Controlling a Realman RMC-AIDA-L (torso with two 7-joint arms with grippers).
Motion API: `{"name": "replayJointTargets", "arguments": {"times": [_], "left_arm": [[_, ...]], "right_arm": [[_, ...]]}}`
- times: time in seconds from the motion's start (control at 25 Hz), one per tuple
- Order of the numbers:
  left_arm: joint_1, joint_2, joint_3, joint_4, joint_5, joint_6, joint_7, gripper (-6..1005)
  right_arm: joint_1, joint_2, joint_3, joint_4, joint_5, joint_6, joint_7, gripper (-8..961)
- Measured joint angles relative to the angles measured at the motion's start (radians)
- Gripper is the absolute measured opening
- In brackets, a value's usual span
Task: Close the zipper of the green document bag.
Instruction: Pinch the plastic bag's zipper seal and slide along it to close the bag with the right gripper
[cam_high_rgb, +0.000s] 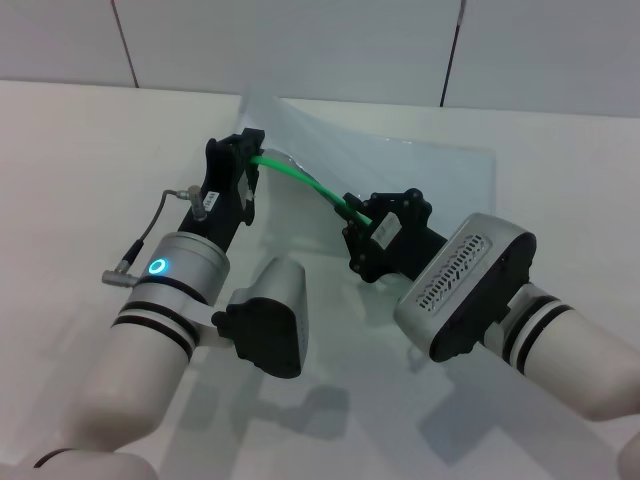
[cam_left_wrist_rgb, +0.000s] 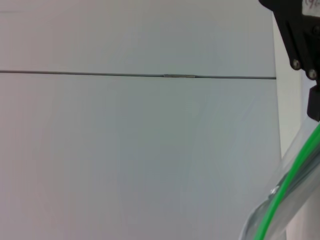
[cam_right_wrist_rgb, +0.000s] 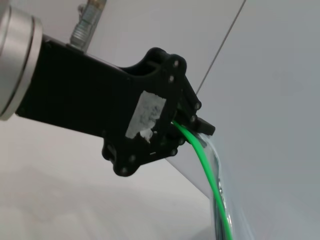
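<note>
The green document bag (cam_high_rgb: 410, 160) is a translucent pale sheet held up off the white table. Its zipper (cam_high_rgb: 305, 180) is a thin bright green strip stretched between my two grippers. My left gripper (cam_high_rgb: 252, 158) is shut on the strip's far end, at the bag's corner. In the right wrist view the left gripper (cam_right_wrist_rgb: 192, 126) pinches that zipper (cam_right_wrist_rgb: 209, 167) end. My right gripper (cam_high_rgb: 357, 213) is shut on the strip farther along, toward me. The slider is hidden by the fingers. In the left wrist view the zipper (cam_left_wrist_rgb: 285, 192) runs beside clear plastic.
The white table (cam_high_rgb: 90, 160) spreads around both arms. A pale panelled wall (cam_high_rgb: 300, 40) with dark seams stands behind the table. The left arm's camera housing (cam_high_rgb: 270, 320) hangs low between the two forearms.
</note>
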Motion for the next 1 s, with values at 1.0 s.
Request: {"name": "replayJointTargets", "arguments": {"times": [1.0], "left_arm": [[0.0,0.0,0.003,-0.002,0.0,-0.008,-0.013,53]], "right_arm": [[-0.025,0.002,0.02,0.085,0.021,-0.002,0.04,89]]}}
